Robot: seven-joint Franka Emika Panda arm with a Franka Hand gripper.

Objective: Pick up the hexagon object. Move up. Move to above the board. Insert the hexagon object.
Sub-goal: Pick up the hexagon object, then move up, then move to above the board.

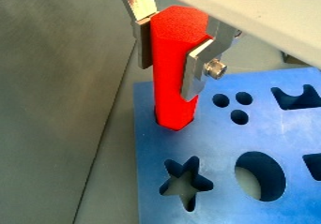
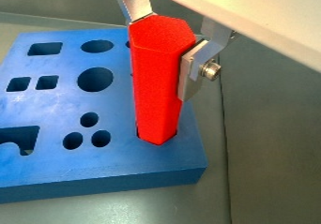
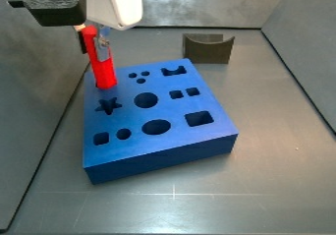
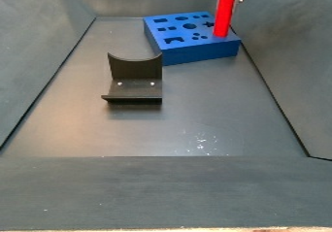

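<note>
The fixture [image 4: 132, 79] is dark and sits flat on the grey floor [image 4: 195, 119]. Its back part stands up and has a round dip in its top edge. Grey walls [image 4: 39, 61] rise on both sides of the fixture. A few small bright specks [image 4: 201, 139] lie on the floor near the fixture. The gripper [image 3: 92, 44] is well apart from the fixture.
</note>
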